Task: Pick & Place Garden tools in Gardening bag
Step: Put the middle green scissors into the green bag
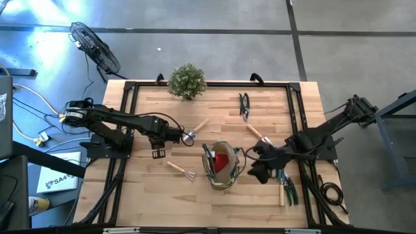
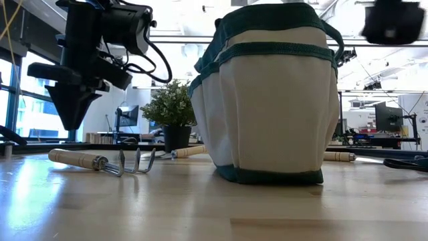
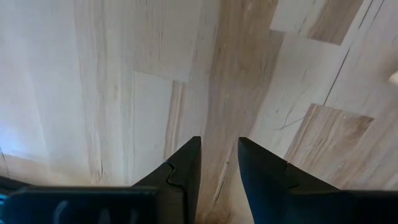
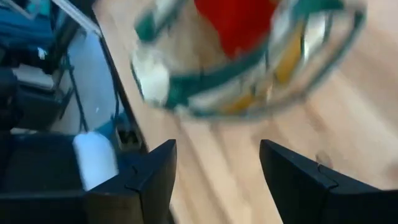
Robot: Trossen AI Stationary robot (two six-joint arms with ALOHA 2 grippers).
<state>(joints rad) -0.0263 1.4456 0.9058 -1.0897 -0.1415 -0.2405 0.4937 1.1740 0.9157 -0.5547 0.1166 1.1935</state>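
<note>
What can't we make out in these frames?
- Gardening bag contents: low view, its own wall hides them; right wrist view is blurred.
- Right gripper, open, empty: low view, cut off at the top edge.
- Pruners: high view, partly under the right arm.
- Snips: high view, too small for detail.

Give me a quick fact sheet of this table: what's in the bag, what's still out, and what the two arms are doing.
bag: gardening bag standing upright, red cone-shaped piece inside
still out: rake, trowel, second trowel, dark snips, green-handled pruners
left gripper: empty, jaws partly apart, beside the first trowel
right gripper: open, empty, next to the bag
bystander: potted plant at the far edge
</note>
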